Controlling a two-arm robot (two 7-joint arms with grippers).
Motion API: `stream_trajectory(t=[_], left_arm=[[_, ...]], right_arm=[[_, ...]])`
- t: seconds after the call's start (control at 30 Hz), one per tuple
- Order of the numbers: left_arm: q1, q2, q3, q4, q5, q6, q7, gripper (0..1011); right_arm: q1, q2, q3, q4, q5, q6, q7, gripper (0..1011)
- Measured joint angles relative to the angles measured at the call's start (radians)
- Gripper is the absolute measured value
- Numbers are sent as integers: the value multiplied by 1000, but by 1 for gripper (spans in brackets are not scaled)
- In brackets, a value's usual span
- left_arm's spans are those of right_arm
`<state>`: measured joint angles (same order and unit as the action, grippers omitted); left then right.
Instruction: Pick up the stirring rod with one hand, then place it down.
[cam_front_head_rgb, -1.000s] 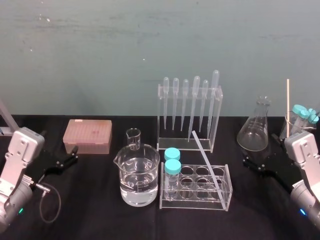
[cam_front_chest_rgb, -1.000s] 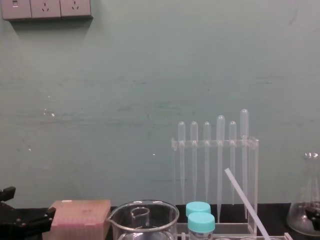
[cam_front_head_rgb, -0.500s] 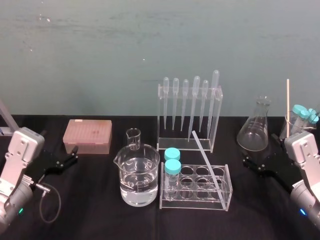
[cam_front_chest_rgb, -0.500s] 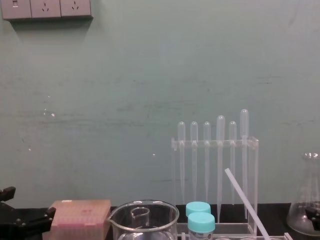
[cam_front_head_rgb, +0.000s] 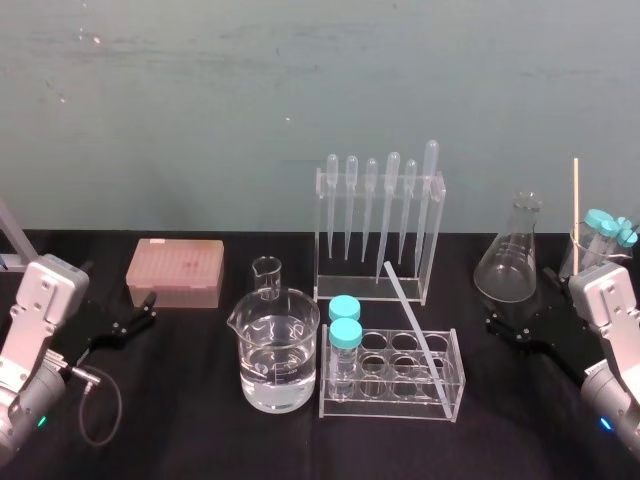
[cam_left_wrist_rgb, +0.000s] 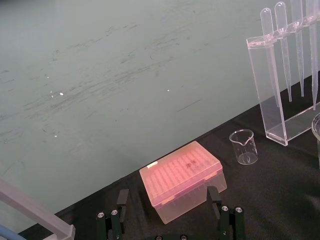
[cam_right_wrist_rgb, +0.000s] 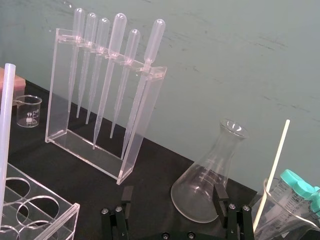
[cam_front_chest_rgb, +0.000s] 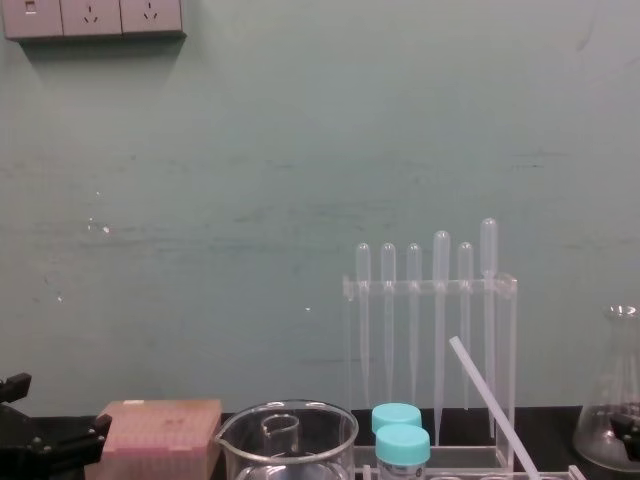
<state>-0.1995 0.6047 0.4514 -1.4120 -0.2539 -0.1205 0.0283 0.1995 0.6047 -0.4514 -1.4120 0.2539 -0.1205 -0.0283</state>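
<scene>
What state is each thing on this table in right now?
Long translucent-white stirring rod: leaning tilted in clear tube rack, not held.
Large glass beaker: part-filled with clear liquid.
Small glass beaker: empty.
Two teal-capped tubes: capped, upright.
Conical glass flask: empty, upright.
Pink plastic box: closed.
Black left gripper: open, empty.
Black right gripper: open, empty.

- Stirring rod (cam_front_head_rgb: 412, 310) leans tilted in the clear test tube rack (cam_front_head_rgb: 392, 410), upper end toward the pipette stand (cam_front_head_rgb: 378, 288).
- Water-filled beaker (cam_front_head_rgb: 274, 350) just left of the rack.
- Left gripper (cam_front_head_rgb: 150, 307) near the pink tip box (cam_front_head_rgb: 175, 272); right gripper (cam_front_head_rgb: 520, 310) near the flask (cam_front_head_rgb: 508, 260).
</scene>
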Motion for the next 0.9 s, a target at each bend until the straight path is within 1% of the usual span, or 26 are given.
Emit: stream_trajectory(t=[0.73, 0.77, 0.8, 0.87, 0.9], left_arm=[[0, 0, 0, 0, 0, 0, 0, 1000], [0, 0, 0, 0, 0, 0, 0, 1000], [0, 0, 0, 0, 0, 0, 0, 1000], [0, 0, 0, 0, 0, 0, 0, 1000], [0, 0, 0, 0, 0, 0, 0, 1000]], right_arm=[[0, 0, 0, 0, 0, 0, 0, 1003], [0, 0, 1, 0, -3, -5, 0, 1003], [-4, -1, 8, -2, -13, -30, -3, 1003], [-7, -1, 13, -8, -31, -62, -11, 1003], [-9, -1, 16, -16, -57, -98, -20, 1003]])
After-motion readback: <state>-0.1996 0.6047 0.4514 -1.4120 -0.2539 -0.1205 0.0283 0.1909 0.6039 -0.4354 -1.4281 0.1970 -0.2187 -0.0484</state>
